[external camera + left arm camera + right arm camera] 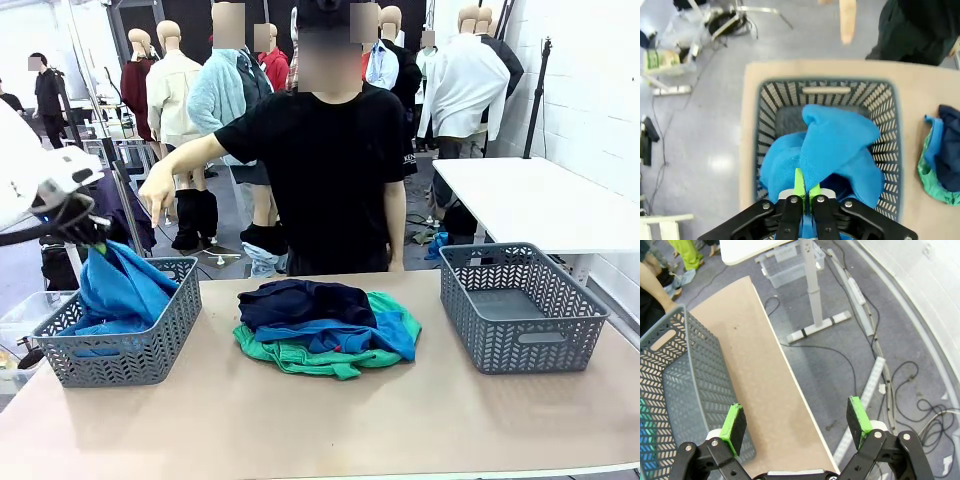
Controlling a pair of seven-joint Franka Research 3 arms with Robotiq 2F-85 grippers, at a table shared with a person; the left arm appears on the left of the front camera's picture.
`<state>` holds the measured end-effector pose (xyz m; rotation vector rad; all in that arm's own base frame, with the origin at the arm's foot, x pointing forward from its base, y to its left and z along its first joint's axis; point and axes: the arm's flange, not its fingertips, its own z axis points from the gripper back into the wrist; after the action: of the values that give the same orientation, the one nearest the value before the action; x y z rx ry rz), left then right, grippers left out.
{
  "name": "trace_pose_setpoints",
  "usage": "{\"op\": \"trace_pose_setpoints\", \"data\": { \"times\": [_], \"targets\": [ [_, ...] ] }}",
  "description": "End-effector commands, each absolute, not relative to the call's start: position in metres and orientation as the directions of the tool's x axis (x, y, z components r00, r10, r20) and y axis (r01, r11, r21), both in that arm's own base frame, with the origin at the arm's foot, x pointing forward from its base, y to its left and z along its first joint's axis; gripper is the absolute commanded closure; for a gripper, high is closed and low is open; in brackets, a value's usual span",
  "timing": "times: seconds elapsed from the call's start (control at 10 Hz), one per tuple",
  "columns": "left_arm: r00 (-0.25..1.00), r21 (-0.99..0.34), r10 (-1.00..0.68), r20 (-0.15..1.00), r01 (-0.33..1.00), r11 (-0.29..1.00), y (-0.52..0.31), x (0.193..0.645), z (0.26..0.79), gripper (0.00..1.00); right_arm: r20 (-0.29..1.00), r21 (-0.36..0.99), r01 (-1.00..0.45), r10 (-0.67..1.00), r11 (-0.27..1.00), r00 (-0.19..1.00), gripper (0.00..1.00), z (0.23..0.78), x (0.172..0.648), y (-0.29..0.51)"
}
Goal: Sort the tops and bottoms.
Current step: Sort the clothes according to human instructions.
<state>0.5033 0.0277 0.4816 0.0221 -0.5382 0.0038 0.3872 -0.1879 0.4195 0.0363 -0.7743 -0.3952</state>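
The left hand (88, 238), raised over the left basket (140, 350), pinches a bright blue shirt (120, 285) whose folds trail down into it. The right hand (797, 422) hangs wide open over the tabletop (300, 430) edge, beside the right basket (520, 335). One heap lies mid-tabletop: navy trousers (300, 300) on top, a second shirt (350, 335), and green shorts (300, 358) beneath.

One blue shirt (120, 290) hanging into basket (150, 350); navy trousers (300, 300), other blue shirt (390, 338), green shorts (300, 360) heaped mid-table.
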Motion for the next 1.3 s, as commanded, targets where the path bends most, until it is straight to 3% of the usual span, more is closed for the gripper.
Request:
{"op": "trace_pose_setpoints", "data": {
  "times": [0.0, 0.4, 0.9, 1.2],
  "targets": [
    [0.899, 0.025, -0.013, 0.438, 0.002, 1.0, 0.02, 0.503, 0.45, 1.0, 0.674, 0.167, 0.327, -0.35, 0.93, 0.651, 0.0, 0.421, 0.387, -0.187],
    [0.932, -0.006, -0.048, 0.36, 0.054, 0.999, 0.021, 0.498, 0.409, 1.0, 0.674, 0.167, 0.327, -0.35, 0.93, 0.651, 0.0, 0.421, 0.387, -0.187],
    [0.929, -0.021, -0.082, 0.361, 0.096, 0.995, 0.013, 0.494, 0.433, 0.03, 0.674, 0.167, 0.327, -0.35, 0.93, 0.651, 0.0, 0.421, 0.387, -0.187],
    [0.896, 0.017, -0.111, 0.429, 0.114, 0.993, 0.01, 0.476, 0.471, 0.0, 0.674, 0.167, 0.327, -0.35, 0.93, 0.651, 0.0, 0.421, 0.387, -0.187]
  ]
}}
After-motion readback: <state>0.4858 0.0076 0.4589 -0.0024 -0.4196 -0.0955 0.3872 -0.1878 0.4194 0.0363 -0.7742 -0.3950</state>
